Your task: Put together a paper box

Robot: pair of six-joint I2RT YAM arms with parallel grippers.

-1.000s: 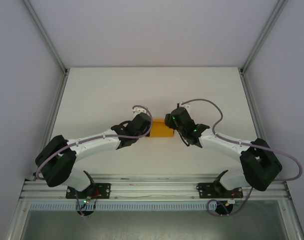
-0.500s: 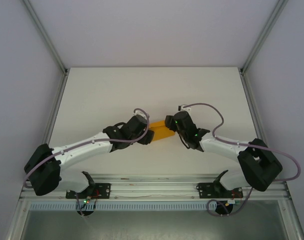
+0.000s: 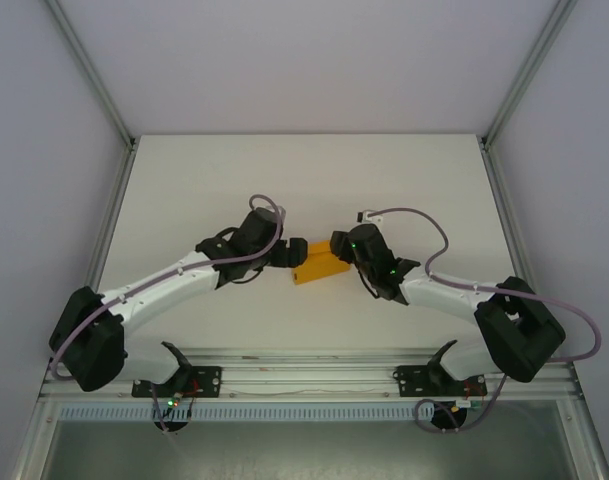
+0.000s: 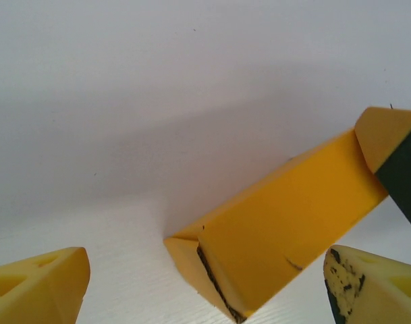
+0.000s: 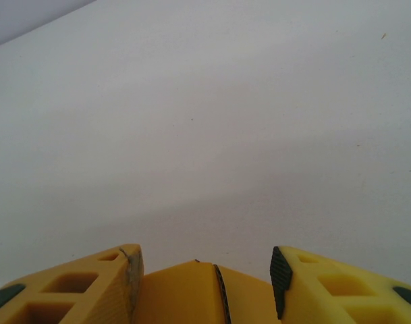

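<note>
The paper box (image 3: 319, 266) is a small closed orange-yellow card box held aslant above mid-table. My right gripper (image 3: 340, 250) is shut on its right end. In the right wrist view the paper box (image 5: 192, 294) sits between the two fingers, with the left finger (image 5: 97, 287) pressed against it. My left gripper (image 3: 291, 256) stands open just off the box's left end. In the left wrist view the paper box (image 4: 286, 226) is held up off the table ahead of my left gripper (image 4: 205, 290). The right gripper's finger (image 4: 394, 155) caps the box's far end.
The white table (image 3: 204, 190) is bare around the box. Grey walls with aluminium rails (image 3: 114, 200) close it in on the left, right and back. A metal rail (image 3: 304, 375) carrying both arm bases runs along the near edge.
My left gripper has opened, let go of the box's left end and drawn back to the left. The box is now skewed, its left end nearer. The right gripper has barely moved.
</note>
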